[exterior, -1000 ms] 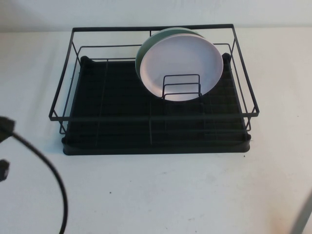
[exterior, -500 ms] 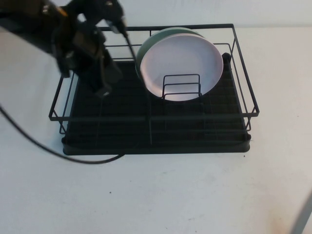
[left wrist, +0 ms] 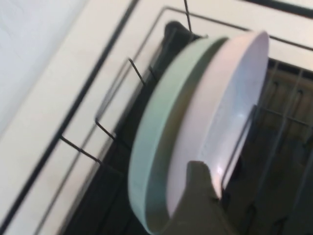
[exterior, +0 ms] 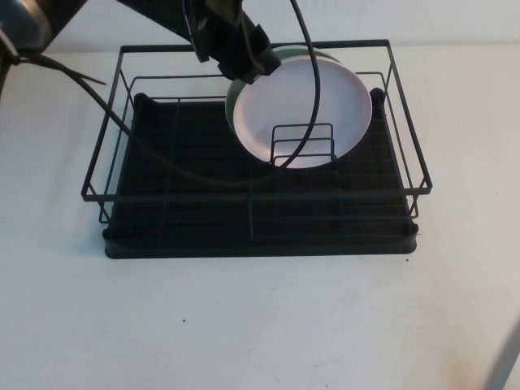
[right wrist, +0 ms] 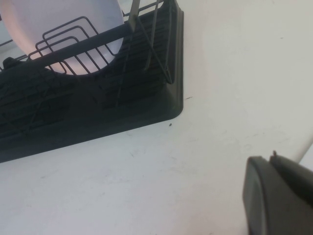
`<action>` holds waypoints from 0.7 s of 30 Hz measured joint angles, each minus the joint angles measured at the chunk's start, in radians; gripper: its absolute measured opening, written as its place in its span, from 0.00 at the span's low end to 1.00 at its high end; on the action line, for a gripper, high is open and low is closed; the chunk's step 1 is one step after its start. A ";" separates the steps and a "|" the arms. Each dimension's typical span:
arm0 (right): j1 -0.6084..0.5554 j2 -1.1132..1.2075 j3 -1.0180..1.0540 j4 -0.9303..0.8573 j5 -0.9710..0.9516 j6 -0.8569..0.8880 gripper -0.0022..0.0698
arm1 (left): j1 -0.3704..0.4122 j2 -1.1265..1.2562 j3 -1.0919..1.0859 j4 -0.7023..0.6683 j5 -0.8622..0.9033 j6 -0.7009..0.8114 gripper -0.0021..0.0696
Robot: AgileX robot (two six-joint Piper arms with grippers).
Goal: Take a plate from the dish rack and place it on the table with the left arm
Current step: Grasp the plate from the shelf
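Approach step: left gripper [exterior: 244, 57] hovers at the upper-left rim of the plate [exterior: 302, 110], which stands on edge in the dish rack [exterior: 260, 219] toward the counter's [exterior: 268, 325] far edge, against a green plate [left wrist: 151, 161]; its opening cannot be told. Next: close on the pink rim only, then lift clear of the top wire. The near edge offers open room. Right gripper [right wrist: 279, 196] is parked at the near-right corner, shut and empty

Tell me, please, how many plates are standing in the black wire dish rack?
2. The round pale pink plate leans upright in front; the teal-green plate stands directly behind, touching it. The left end effector is at their upper-left rim; the right end effector is parked over the table.
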 joint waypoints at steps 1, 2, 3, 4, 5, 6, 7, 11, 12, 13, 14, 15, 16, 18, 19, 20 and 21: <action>0.000 0.000 0.000 0.000 0.000 0.000 0.00 | 0.000 0.000 0.000 -0.005 -0.014 0.015 0.64; 0.000 0.000 0.000 0.000 0.000 0.000 0.00 | 0.000 0.002 0.000 -0.009 -0.027 0.034 0.67; 0.000 0.000 0.000 0.000 0.000 0.000 0.00 | 0.000 0.006 0.000 -0.015 -0.036 0.054 0.68; 0.000 0.000 0.000 0.000 0.000 0.000 0.00 | 0.000 0.011 0.000 -0.023 -0.041 0.077 0.68; 0.000 0.000 0.000 0.000 0.000 0.000 0.00 | 0.000 0.017 0.000 -0.034 -0.044 0.101 0.67; 0.000 0.000 0.000 0.000 0.000 0.000 0.00 | 0.000 0.025 0.000 -0.046 -0.046 0.126 0.65; 0.000 0.000 0.000 0.000 0.000 0.000 0.00 | 0.000 0.031 0.000 -0.058 -0.050 0.144 0.64; 0.000 0.000 0.000 0.000 0.000 0.000 0.00 | 0.000 0.061 0.000 -0.124 -0.053 0.219 0.57; 0.000 0.000 0.000 0.000 0.000 0.000 0.00 | 0.000 0.067 0.000 -0.134 -0.059 0.235 0.56; 0.000 0.000 0.000 0.000 0.000 0.000 0.00 | 0.000 0.073 0.000 -0.139 -0.064 0.247 0.56; 0.000 0.000 0.000 0.000 0.000 0.000 0.00 | 0.000 0.082 0.000 -0.145 -0.068 0.255 0.56; 0.000 0.000 0.000 0.000 0.000 0.000 0.00 | 0.000 0.087 0.000 -0.146 -0.077 0.261 0.56; 0.000 0.000 0.000 0.000 0.000 0.000 0.00 | 0.000 0.096 0.000 -0.148 -0.083 0.262 0.55; 0.000 0.000 0.000 0.000 0.000 0.000 0.00 | 0.000 0.108 0.000 -0.148 -0.105 0.267 0.55; 0.000 0.000 0.000 0.000 0.000 0.000 0.00 | 0.000 0.111 0.000 -0.150 -0.116 0.269 0.55; 0.000 0.000 0.000 0.000 0.000 0.000 0.00 | 0.000 0.115 0.000 -0.150 -0.128 0.271 0.55; 0.000 0.000 0.000 0.000 0.000 0.000 0.00 | 0.000 0.120 0.000 -0.152 -0.145 0.274 0.55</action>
